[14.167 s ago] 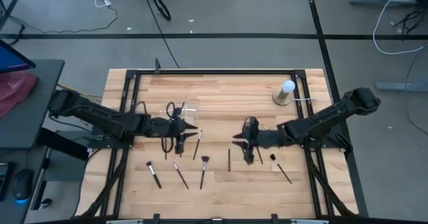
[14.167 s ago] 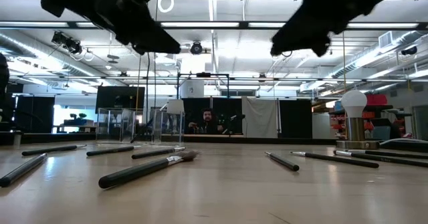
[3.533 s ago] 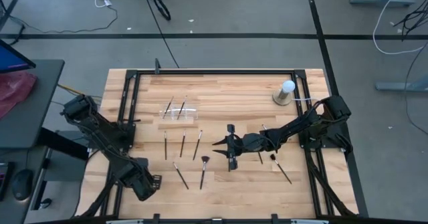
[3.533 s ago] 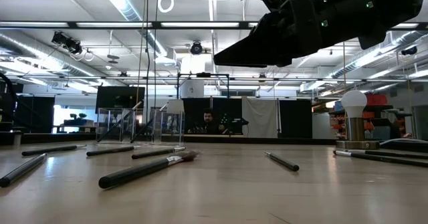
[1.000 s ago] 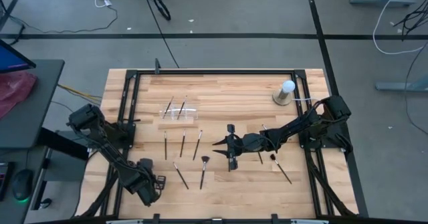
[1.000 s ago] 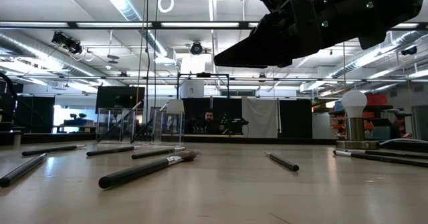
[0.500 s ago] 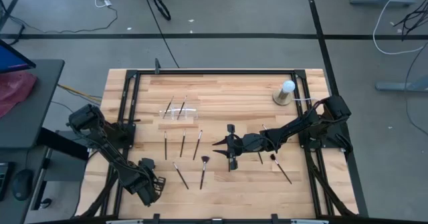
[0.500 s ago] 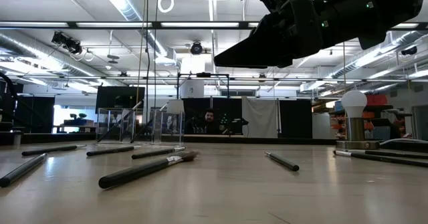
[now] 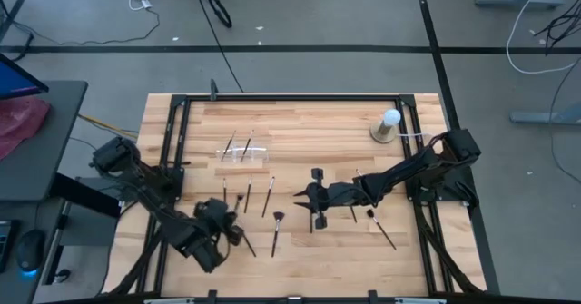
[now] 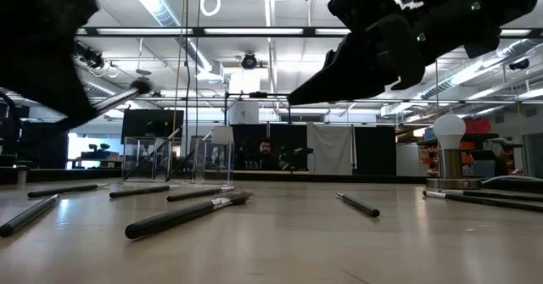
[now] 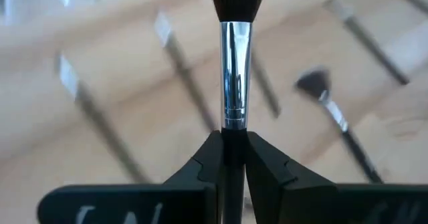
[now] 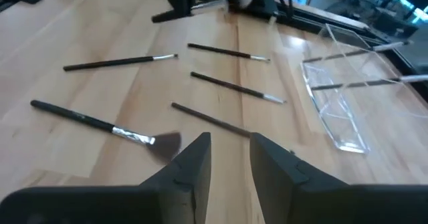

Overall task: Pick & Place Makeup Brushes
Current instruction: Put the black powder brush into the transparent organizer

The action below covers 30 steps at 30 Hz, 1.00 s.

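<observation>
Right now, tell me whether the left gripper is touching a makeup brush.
Touching. The left wrist view shows the left gripper with both fingers pressed against the handle of a makeup brush.

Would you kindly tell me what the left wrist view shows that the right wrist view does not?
Only the left wrist view: a close-up of the left end effector clamped on a makeup brush, silver ferrule and dark bristles past its fingers. Only the right wrist view: the right end effector with nothing between its parted fingers, and a clear holder with brushes in it. Both: loose brushes lying on the wooden table.
</observation>
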### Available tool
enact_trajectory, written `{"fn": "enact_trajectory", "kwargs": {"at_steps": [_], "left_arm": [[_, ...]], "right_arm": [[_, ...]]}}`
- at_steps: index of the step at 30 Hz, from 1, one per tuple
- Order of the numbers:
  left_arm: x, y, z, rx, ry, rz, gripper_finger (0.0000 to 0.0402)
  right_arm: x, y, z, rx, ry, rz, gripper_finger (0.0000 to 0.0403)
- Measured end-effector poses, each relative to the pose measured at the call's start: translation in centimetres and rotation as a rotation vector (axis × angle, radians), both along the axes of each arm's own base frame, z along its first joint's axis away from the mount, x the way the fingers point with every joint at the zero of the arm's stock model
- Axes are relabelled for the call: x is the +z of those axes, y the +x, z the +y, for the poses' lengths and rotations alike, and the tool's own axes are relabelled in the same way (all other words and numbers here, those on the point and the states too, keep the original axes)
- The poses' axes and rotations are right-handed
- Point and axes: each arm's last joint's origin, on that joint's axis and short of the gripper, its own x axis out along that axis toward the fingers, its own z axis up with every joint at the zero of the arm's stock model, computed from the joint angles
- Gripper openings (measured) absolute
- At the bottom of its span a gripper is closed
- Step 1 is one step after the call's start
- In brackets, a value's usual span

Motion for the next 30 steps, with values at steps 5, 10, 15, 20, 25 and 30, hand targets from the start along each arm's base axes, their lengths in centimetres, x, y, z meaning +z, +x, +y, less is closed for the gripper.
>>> {"fn": "enact_trajectory", "kwargs": {"at_steps": [5, 10, 15, 20, 25, 30], "left_arm": [[0.5, 3.1, 1.4, -0.163, 0.226, 0.001, 0.0045], [0.6, 6.3, 3.5, -0.341, 0.399, 0.075, 0.0045], [-1.1, 8.6, 7.0, -0.486, 0.450, 0.041, 0.0045], [-1.8, 9.2, 10.2, -0.577, 0.531, -0.207, 0.0044], [-0.9, 8.7, 13.0, -0.495, 0.675, -0.373, 0.0044], [0.4, 8.2, 16.2, -0.316, 0.733, -0.348, 0.0044]], "right_arm": [[1.3, -0.7, -0.3, -0.035, 0.026, 0.008, 0.0107], [2.0, -1.3, -1.2, -0.099, 0.080, 0.049, 0.0107], [1.8, -1.5, -2.1, -0.181, 0.166, 0.084, 0.0115], [1.5, -1.6, -2.5, -0.226, 0.208, 0.112, 0.0140], [1.5, -1.6, -2.5, -0.231, 0.236, 0.112, 0.0164], [1.7, -1.5, -2.4, -0.238, 0.264, 0.088, 0.0173]]}}
